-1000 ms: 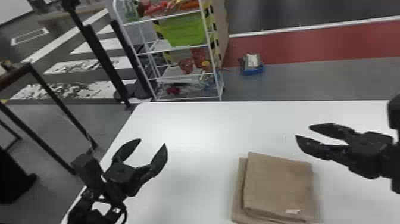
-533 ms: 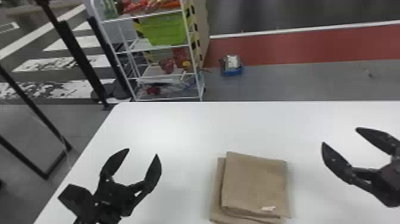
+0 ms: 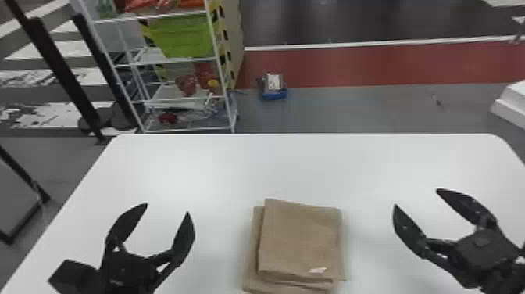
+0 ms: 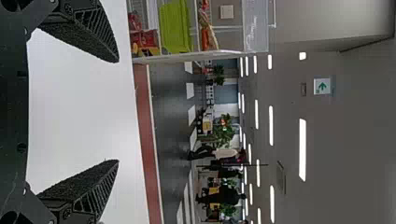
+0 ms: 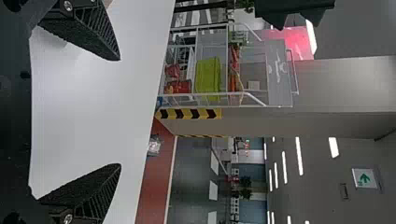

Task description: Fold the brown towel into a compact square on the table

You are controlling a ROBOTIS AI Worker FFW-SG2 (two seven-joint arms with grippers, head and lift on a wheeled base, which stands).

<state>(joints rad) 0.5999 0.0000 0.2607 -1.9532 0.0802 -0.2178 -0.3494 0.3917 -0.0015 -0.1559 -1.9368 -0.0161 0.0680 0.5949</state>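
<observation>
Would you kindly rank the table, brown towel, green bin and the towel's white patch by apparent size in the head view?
1. Table, by far
2. Brown towel
3. Green bin
4. White patch

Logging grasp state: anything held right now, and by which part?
Nothing held. Left gripper and right gripper both have open, empty jaws; the towel lies folded on the table between them.
</observation>
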